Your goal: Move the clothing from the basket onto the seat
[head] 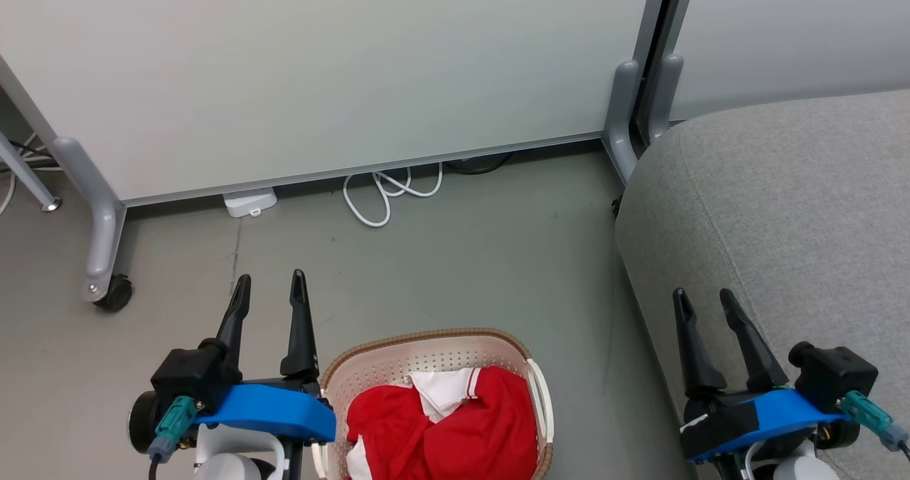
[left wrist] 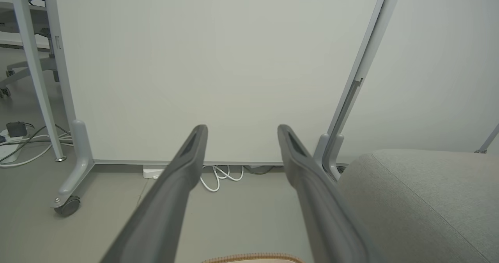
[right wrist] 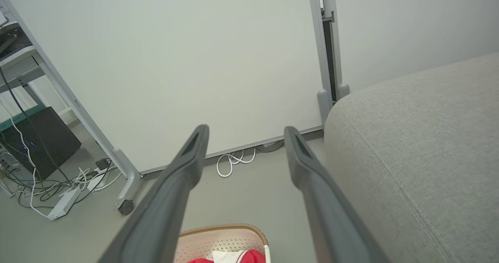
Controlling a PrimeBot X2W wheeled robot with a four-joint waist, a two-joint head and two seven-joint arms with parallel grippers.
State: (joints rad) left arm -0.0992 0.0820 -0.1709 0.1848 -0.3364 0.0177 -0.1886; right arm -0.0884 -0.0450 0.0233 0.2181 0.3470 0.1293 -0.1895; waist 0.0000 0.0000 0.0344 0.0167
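Red clothing with a white panel lies bunched in the cream basket with a brown rim, on the floor at the bottom centre of the head view. The wrist views catch the basket rim and the basket with a bit of the clothing. The grey seat fills the right side. My left gripper is open and empty, just left of the basket. My right gripper is open and empty above the seat's front edge. Seen from the wrists, the left gripper and right gripper both point at the white wall panel.
A white partition panel on grey caster legs stands behind the basket. A white cable loop and a power adapter lie at its foot. More cables and a dark box sit to the far left. Bare floor lies between basket and panel.
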